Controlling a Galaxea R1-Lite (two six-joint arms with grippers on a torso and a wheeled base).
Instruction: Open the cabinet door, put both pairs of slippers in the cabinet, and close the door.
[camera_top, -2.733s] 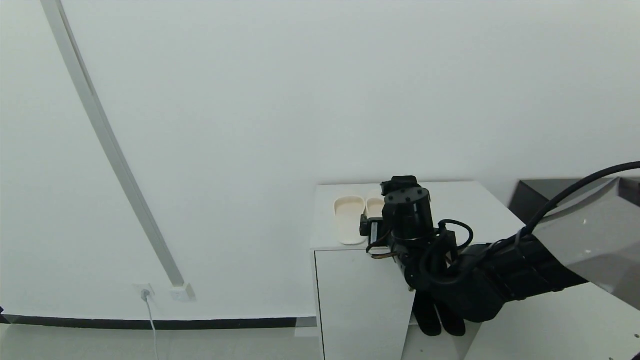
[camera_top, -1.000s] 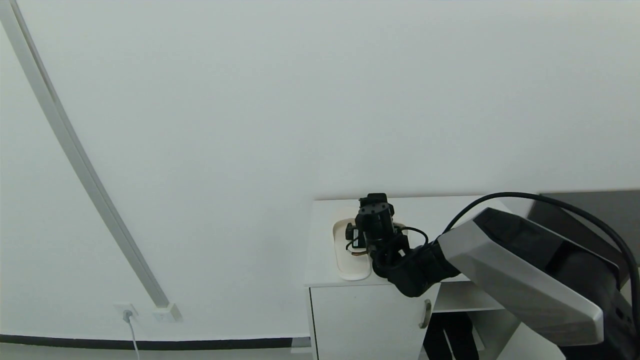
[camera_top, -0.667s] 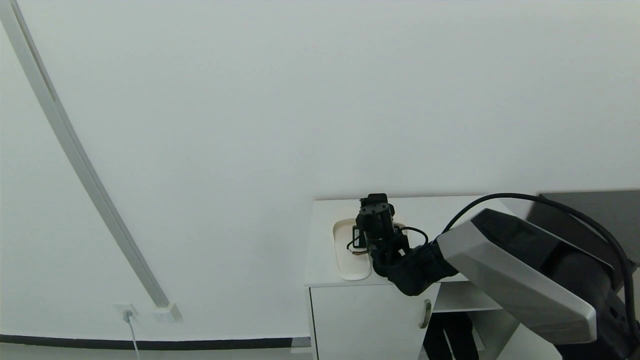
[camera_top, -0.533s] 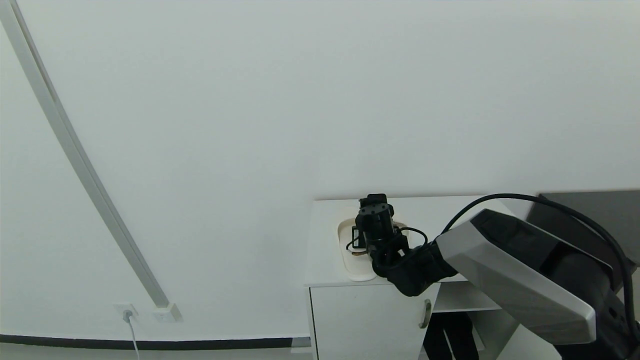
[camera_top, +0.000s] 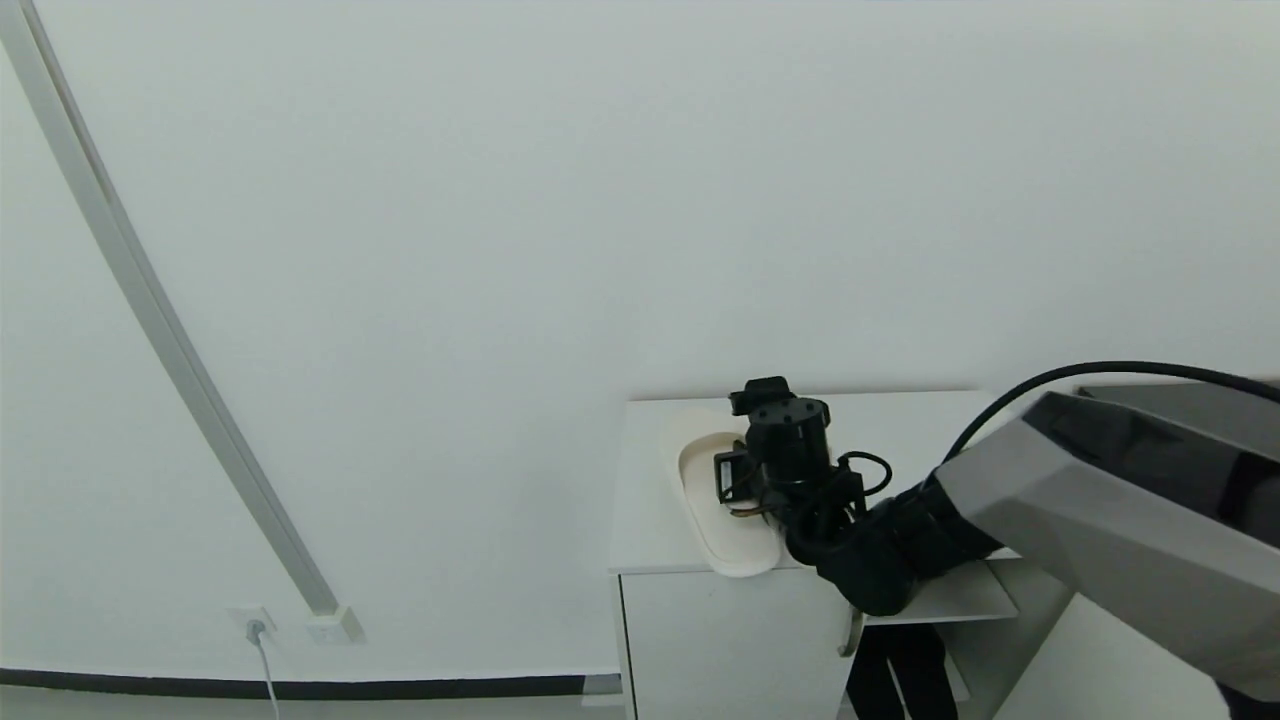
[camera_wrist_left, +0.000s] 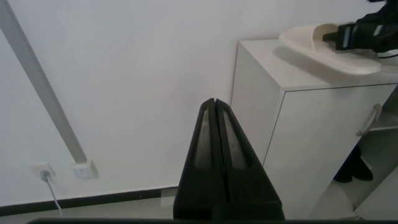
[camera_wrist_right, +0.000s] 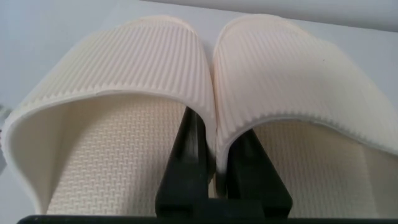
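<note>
Head view: the cream slippers (camera_top: 728, 525) have been lifted and now tilt just above the top of the cabinet (camera_top: 720, 650). Left wrist: my left gripper (camera_wrist_left: 215, 118) is closed and empty, off the cabinet's side. Right wrist: my right gripper (camera_wrist_right: 214, 127) pinches both inner rims, so stowing should come next.

Ahead of me stands a plain white wall (camera_top: 500, 250), evenly lit. A pale cable duct (camera_top: 168, 310) slants down it to a small white box (camera_top: 332, 627). Just beside that box, a socket (camera_top: 250, 628) holds a white cord (camera_top: 266, 680), which hangs across a black skirting band (camera_top: 400, 686) above the light floor (camera_top: 400, 710).
</note>
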